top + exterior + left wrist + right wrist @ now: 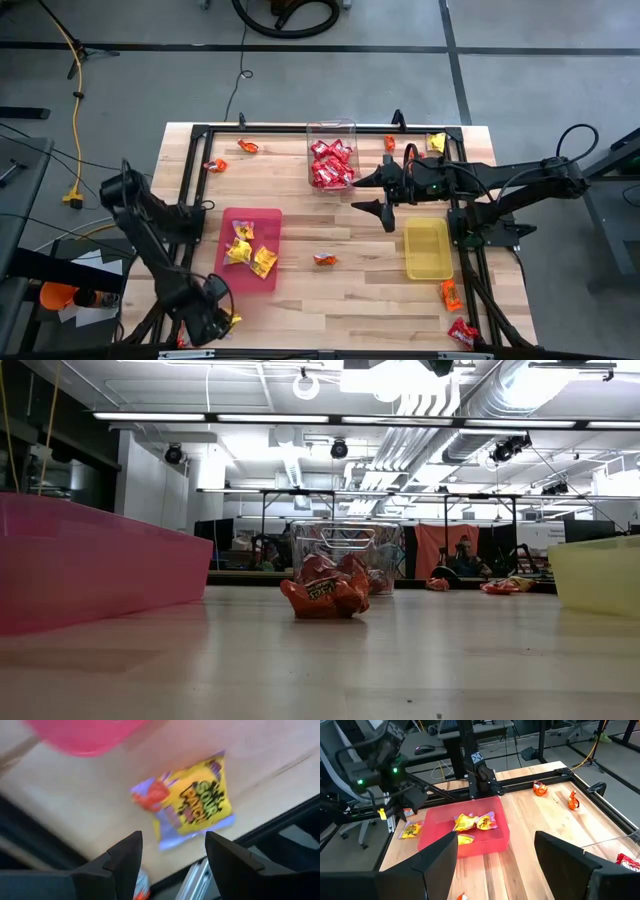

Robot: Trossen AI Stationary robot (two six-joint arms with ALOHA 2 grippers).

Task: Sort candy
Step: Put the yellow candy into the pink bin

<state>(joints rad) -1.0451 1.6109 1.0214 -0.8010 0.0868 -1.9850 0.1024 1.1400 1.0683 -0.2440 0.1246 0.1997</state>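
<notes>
Yellow and crinkly, one candy packet (192,802) is seen flat on the wood just ahead of the left gripper (172,855), printed with dark lettering and a red and purple end; it lies at the table's near left corner, beside the pink tray (262,222). The left gripper's fingers (127,857) are partly open with nothing between them, and the arm is folded low over that corner.

The right gripper (379,194) is held level above the table's middle, pointing towards the left arm, its fingers parted widely and empty; the clear tub (331,127) is just beside it and the yellow tray (428,262) near its wrist.

Three yellow packets (248,250) are held in the pink tray. Red packets (332,164) are heaped in the clear tub. No candy is seen in the yellow tray.

An orange packet (325,259) is left loose on the boards between the two trays, below the right gripper, and others are scattered near the table's edges.
</notes>
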